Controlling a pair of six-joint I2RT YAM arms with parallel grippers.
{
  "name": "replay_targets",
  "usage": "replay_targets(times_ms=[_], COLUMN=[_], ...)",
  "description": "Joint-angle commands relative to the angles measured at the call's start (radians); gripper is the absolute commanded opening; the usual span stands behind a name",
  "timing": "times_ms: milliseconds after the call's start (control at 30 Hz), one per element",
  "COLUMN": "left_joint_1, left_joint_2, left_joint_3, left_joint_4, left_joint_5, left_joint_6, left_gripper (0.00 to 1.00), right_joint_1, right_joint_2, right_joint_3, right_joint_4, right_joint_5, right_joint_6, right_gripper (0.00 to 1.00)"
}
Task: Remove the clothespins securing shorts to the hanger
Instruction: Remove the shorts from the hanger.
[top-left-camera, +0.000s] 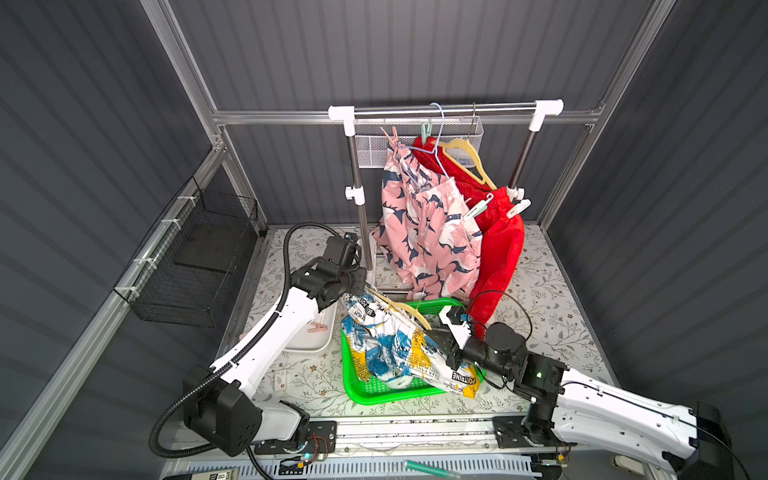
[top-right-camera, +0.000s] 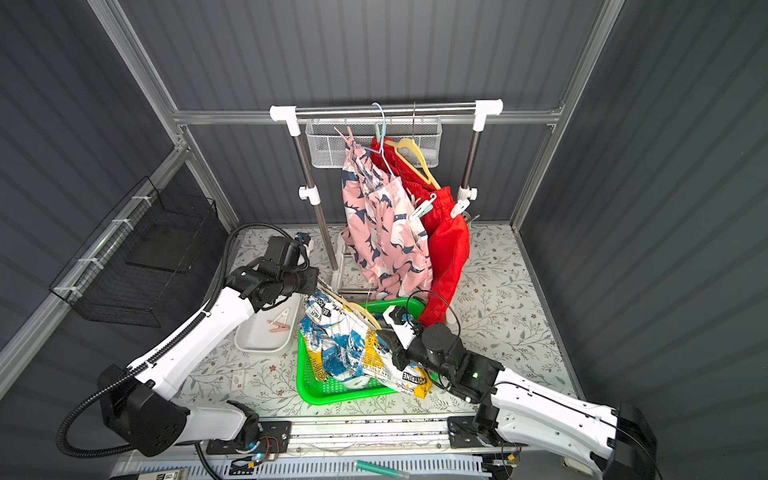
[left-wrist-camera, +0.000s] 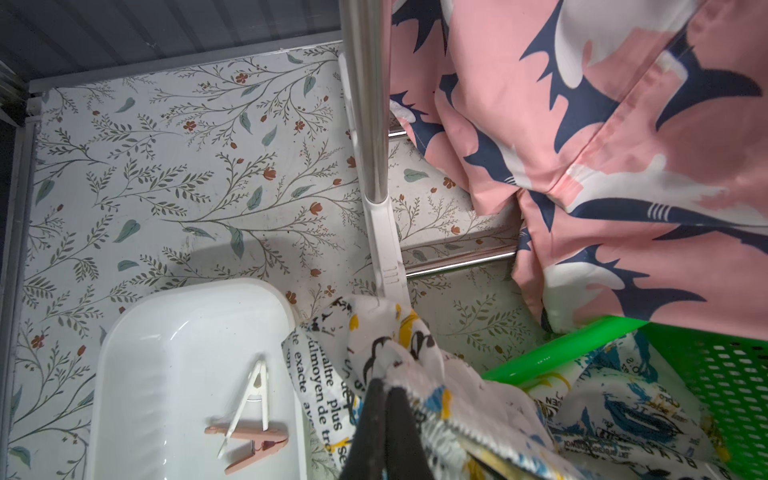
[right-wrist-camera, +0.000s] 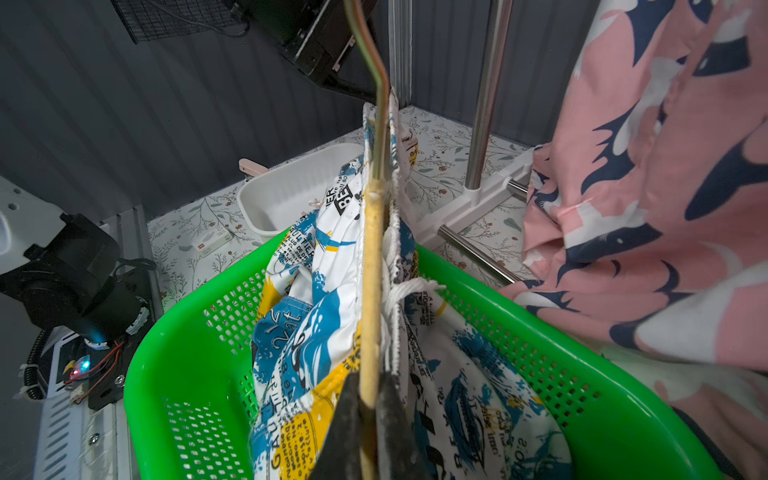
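Note:
The white shorts (top-left-camera: 390, 345) with yellow-blue print droop into the green basket (top-left-camera: 374, 395), still on a yellow hanger (right-wrist-camera: 371, 270). My left gripper (left-wrist-camera: 384, 386) is shut on their waistband end. My right gripper (right-wrist-camera: 370, 390) is shut on the hanger's bar over the basket. The pink shorts (top-left-camera: 424, 232) and red shorts (top-left-camera: 498, 249) hang from the rack. Clothespins on them: pink (top-left-camera: 390, 137), mint (top-left-camera: 424, 131), mint-white (top-left-camera: 478, 208) and white (top-left-camera: 518, 208). A pink clothespin (left-wrist-camera: 249, 440) and a white one (left-wrist-camera: 255, 395) lie in the white tray (left-wrist-camera: 166, 332).
The rack's steel post (left-wrist-camera: 370, 104) and white foot (left-wrist-camera: 386, 257) stand just beyond my left gripper. A black wire basket (top-left-camera: 195, 266) hangs on the left wall. A white mesh basket (top-left-camera: 374, 141) hangs behind the rack bar (top-left-camera: 444, 110).

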Motion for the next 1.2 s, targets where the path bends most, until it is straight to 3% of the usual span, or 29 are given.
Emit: replay_targets(times_ms=[0,400,1167], left_joint_1=[0.078,0.151,0.153], left_joint_2=[0.017,0.037,-0.05], left_joint_3=[0.051,0.053,-0.015], left_joint_4=[0.027,0.045,0.045], left_joint_5=[-0.037,0.053,0.116], left_joint_6=[-0.006,-0.026,-0.05], left_gripper=[0.0,0.0,0.0], right_joint_1=[0.009,0.009,0.009], right_joint_2=[-0.038,-0.149,-0.233], right_joint_3=[-0.029,-0.072,-0.062], right_joint_4=[-0.111,-0.126,-0.035], right_joint_5=[-0.07,-0.107,-0.055], right_joint_6=[0.009,0.014,0.02], right_gripper=[0.0,0.0,0.0])
